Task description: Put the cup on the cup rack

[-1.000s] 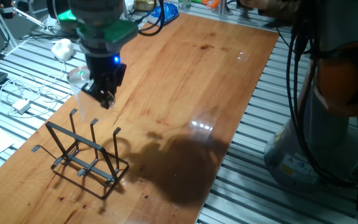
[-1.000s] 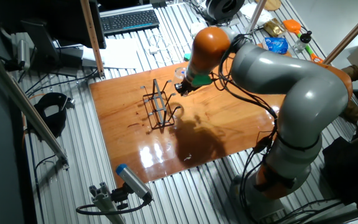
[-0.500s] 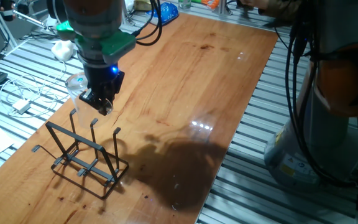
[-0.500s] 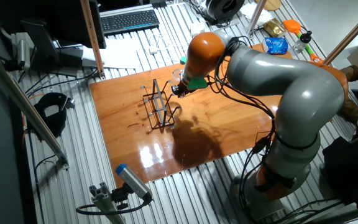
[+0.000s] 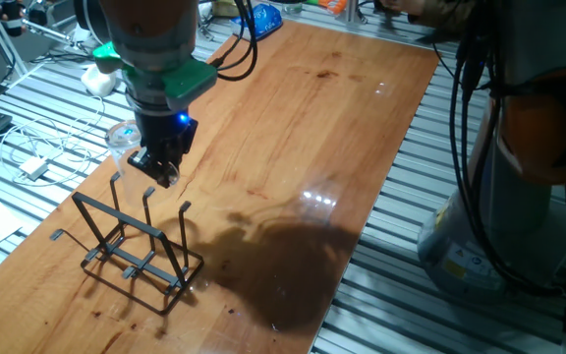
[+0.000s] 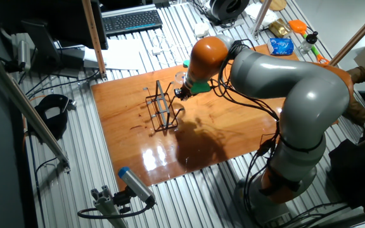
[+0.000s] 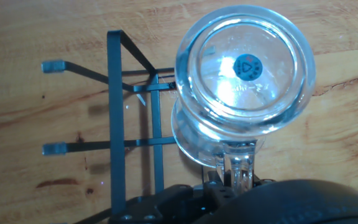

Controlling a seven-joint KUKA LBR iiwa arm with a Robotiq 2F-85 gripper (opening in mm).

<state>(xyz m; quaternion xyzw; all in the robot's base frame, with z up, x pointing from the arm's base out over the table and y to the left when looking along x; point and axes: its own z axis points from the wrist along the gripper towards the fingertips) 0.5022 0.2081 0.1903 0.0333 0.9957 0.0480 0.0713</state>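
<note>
The clear glass cup [image 5: 122,139] hangs in the air just above and behind the black wire cup rack [image 5: 134,248], over its far prongs. My gripper [image 5: 161,173] is shut on the cup's handle. In the hand view the cup [image 7: 246,74] fills the upper right, a round face with a blue sticker towards the camera, its handle [image 7: 237,169] running down into my gripper [image 7: 232,185]. The rack [image 7: 118,112] lies below it, left of centre, with the cup overlapping its right side. In the other fixed view my gripper [image 6: 182,94] is right beside the rack [image 6: 161,109].
The wooden table [image 5: 293,128] stretches away to the right of the rack. White cables and a charger [image 5: 33,165] lie off the table's left edge. The arm's base [image 6: 284,177] stands at the table's right side.
My gripper has carried the cup slightly left and down towards the rack's prongs. The rack has not moved.
</note>
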